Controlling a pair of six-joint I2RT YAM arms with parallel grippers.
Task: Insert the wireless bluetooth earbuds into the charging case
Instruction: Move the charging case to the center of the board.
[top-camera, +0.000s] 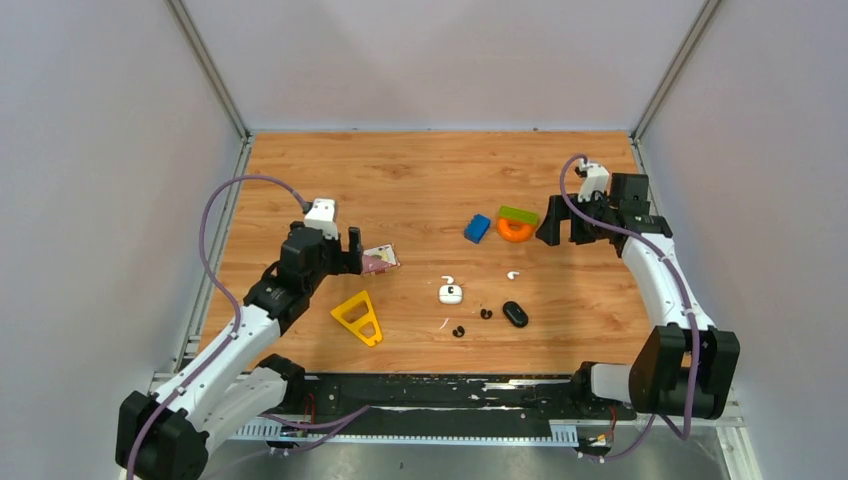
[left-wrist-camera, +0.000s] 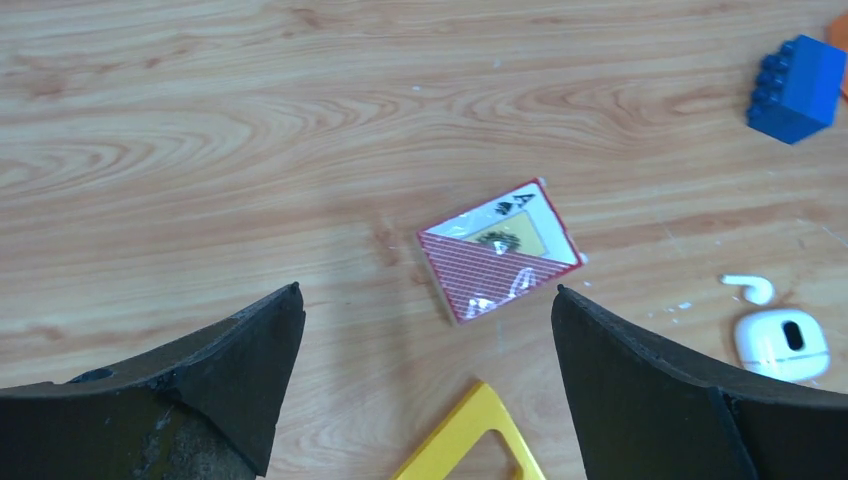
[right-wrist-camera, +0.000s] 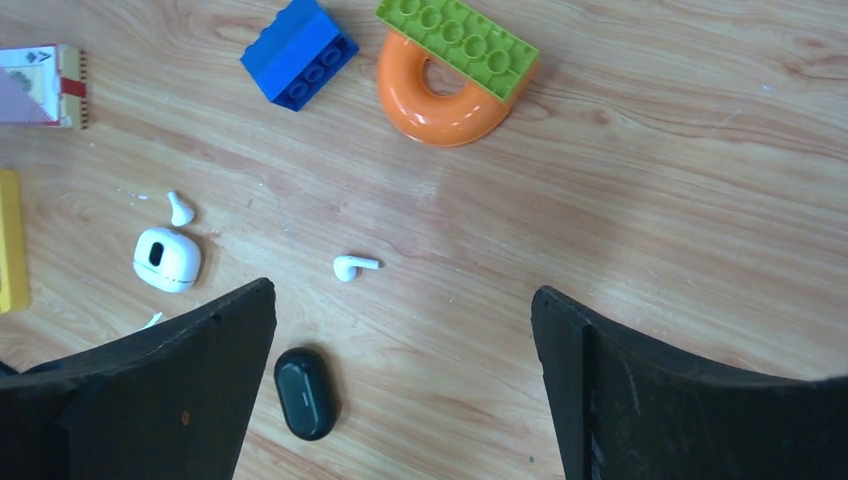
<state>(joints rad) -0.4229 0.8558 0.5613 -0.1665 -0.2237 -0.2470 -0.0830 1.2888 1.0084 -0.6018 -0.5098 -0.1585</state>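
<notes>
Left pincer (left-wrist-camera: 425, 300) gaping wide, empty, by a playing card (left-wrist-camera: 500, 250); right pincer (right-wrist-camera: 400, 295) equally wide, empty, near a white earbud (right-wrist-camera: 355, 266) and black case (right-wrist-camera: 305, 392)

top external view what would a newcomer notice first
Bright colours stand out: an orange ring with a green block lying across it, right of centre, and a yellow triangle frame toward the front left. Between them, mid-table, sit a white charging case and a black case.
</notes>
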